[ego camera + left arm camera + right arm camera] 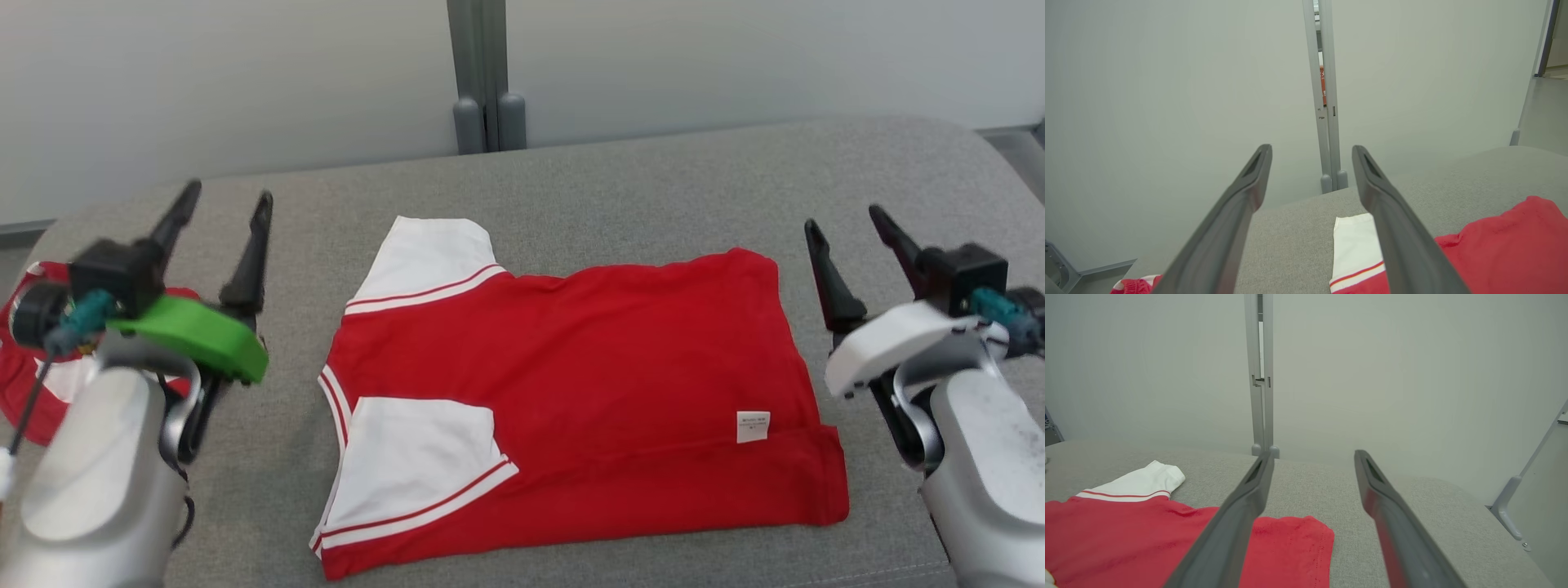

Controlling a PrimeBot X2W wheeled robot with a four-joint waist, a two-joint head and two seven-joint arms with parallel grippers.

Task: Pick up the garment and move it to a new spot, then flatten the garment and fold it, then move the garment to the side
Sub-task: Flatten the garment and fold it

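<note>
A: How do the jaws stand?

B: Both pairs are spread wide and hold nothing. The left gripper (227, 196) hangs over the left end of the bench (620, 163), and the right gripper (842, 219) over its right end. Both sets of fingers point toward the far edge, clear of the cloth.

A: And the garment?

B: The garment (571, 367) lies mid-bench, nearer the front edge. Its collar is toward the left end and its hem toward the right. It looks spread and mostly flat, so I judge folding to be the step in hand.

A: How to do that well?

B: Work both ends together, the left jaws low at the collar side and the right at a hem corner. Pinch every layer close to the bench so nothing slips. Lift only enough to carry one long edge over the other, with even tension, or the body may ruck.

A: What does it look like?

B: It's a red shirt with white sleeves trimmed in red stripes. The far sleeve (424, 261) points toward the far edge, and the near sleeve (416, 457) lies toward the front. A small white label (753, 426) shows near the hem, above a strip along the front edge that seems turned over.

A: Anything nearby?

B: Another red cloth (24, 400) lies at the bench's left end, partly behind the left arm. Best to keep clear of it.
</note>
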